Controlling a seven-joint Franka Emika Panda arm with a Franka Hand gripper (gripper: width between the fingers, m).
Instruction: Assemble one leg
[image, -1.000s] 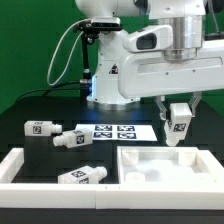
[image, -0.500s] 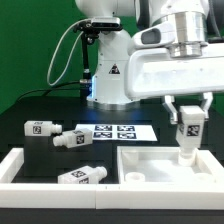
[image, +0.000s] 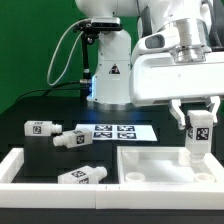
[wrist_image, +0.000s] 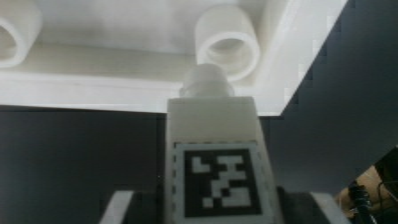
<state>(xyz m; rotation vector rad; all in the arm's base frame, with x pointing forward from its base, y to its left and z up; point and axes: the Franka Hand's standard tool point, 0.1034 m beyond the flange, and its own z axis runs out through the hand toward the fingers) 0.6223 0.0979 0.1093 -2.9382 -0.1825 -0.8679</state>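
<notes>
carrying the leg (image: 199, 137) upright, the gripper (image: 198, 120) had slid from nearer the panel's middle out toward three o'clock in the exterior view. the leg's lower end now hung just above the two-o'clock corner of the panel (image: 150, 166). its two fingers were closed on the leg's upper part, with the tag facing the camera.

in the wrist view the leg (wrist_image: 217, 150) pointed its rounded tip at a raised round socket (wrist_image: 231, 42) in that corner, close but (as far as i could judge) not yet seated. the shift suggested the lining-up was nearly done, and that pushing in and twisting were yet to come.

the leg was a stubby, smooth white plastic peg, squarish in body with a narrower tip. the panel looked matte white and flat, with low walls and round raised corners. three spare legs (image: 72, 138) lay between seven and nine o'clock, near the thin marker board (image: 115, 131).
</notes>
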